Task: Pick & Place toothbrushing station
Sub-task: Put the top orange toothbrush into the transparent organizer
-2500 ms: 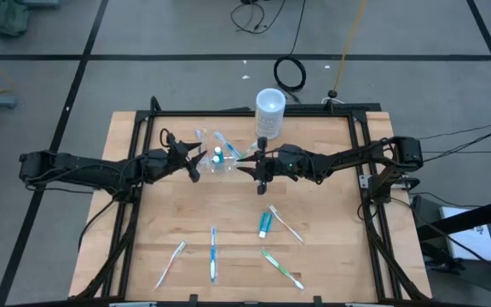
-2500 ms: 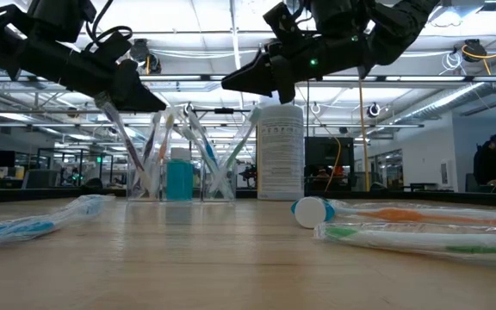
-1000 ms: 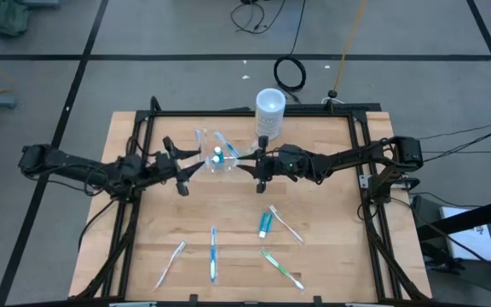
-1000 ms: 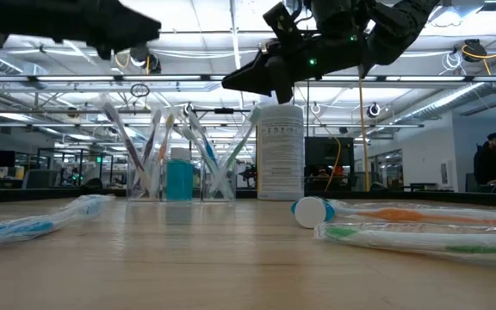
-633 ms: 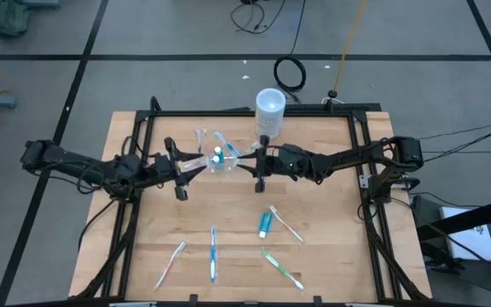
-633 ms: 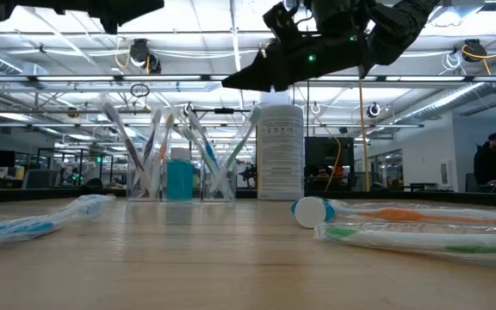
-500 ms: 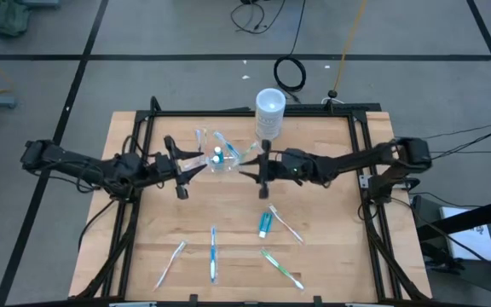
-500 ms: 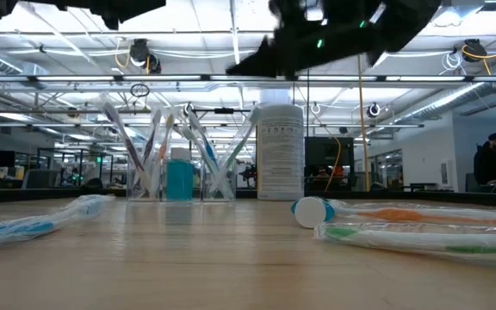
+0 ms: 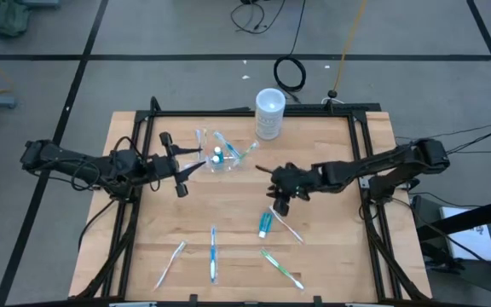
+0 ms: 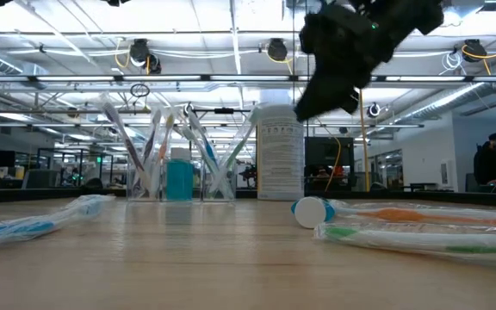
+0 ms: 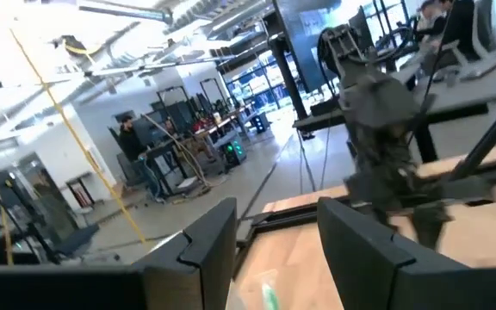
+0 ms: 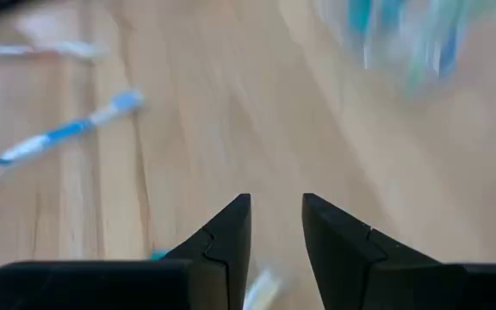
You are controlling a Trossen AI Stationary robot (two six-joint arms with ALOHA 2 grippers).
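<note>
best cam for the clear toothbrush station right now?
Low view: the toothbrushing station stands in sharp side profile beside the white cup, brushes and teal tube visible inside. High view shows it small at the table's back. Right wrist view shows only a blur; left wrist view misses it.

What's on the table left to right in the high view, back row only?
Left hand → clear toothbrushing station → white cup. The right hand sits nearer, past the cup line, above the teal tube.

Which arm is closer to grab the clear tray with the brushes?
Left, I think. The left claw sits right beside the clear tray; the right claw is farther off, near the teal tube.
</note>
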